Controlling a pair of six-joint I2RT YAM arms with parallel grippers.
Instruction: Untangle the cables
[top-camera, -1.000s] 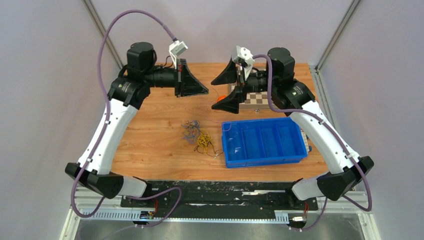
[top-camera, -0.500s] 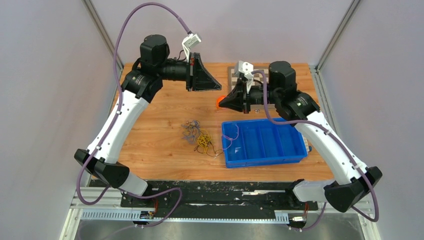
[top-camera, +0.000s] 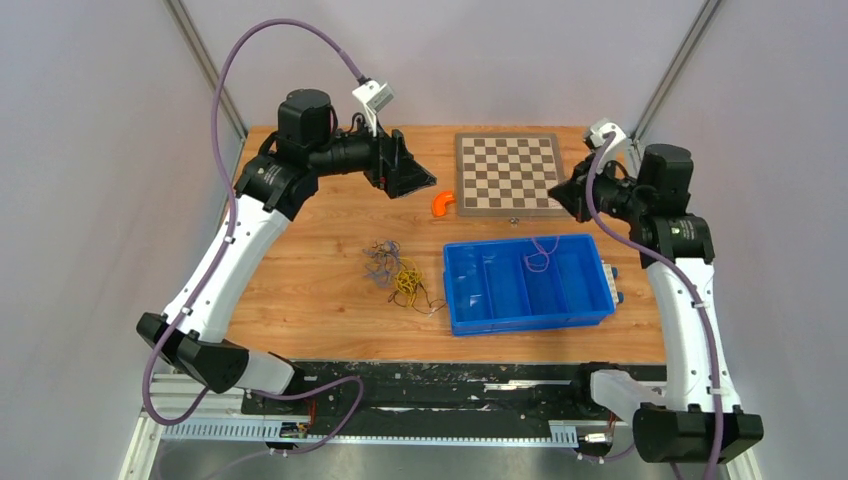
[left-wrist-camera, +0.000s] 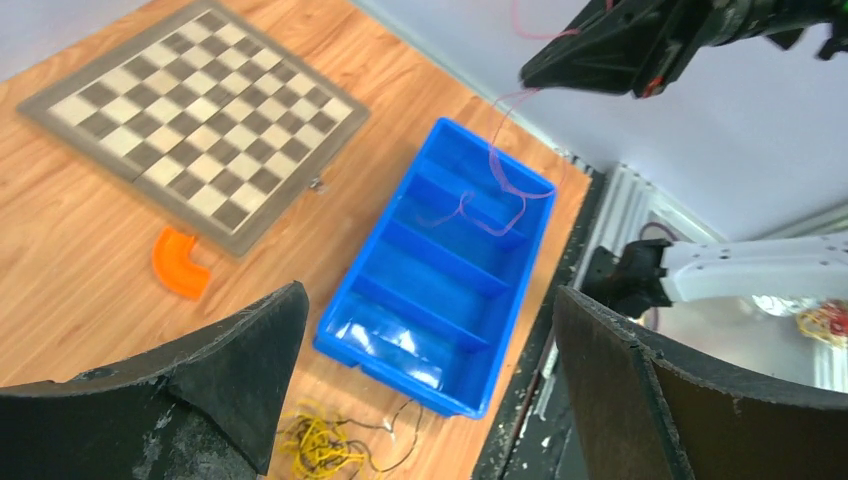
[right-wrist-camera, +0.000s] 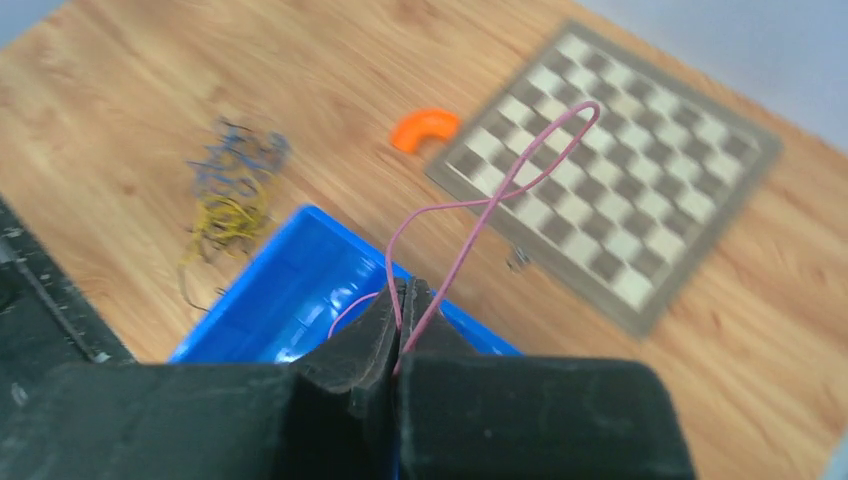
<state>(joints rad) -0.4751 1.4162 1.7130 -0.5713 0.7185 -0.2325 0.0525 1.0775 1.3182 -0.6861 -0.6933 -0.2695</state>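
A tangle of thin cables (top-camera: 394, 270), yellow, purple-blue and black, lies on the wooden table left of the blue bin (top-camera: 455, 320). In the right wrist view the same tangle (right-wrist-camera: 233, 192) sits at the far left. My right gripper (top-camera: 562, 192) hangs above the bin's right end, shut on a thin pink cable (right-wrist-camera: 498, 190) whose loop stands up past the fingertips. That cable's lower end (top-camera: 541, 254) dangles into the bin. My left gripper (top-camera: 418, 183) hovers open and empty over the table's back middle, with nothing between its fingers (left-wrist-camera: 215, 375).
A chessboard (top-camera: 507, 172) lies at the back of the table. A small orange curved piece (top-camera: 441, 203) rests beside its left edge. The blue bin (left-wrist-camera: 470, 405) has several compartments. A black rail (top-camera: 450, 375) runs along the near edge.
My right gripper shut on the pink cable and swung right, drawing it over the bin. My left gripper opened and dipped slightly.
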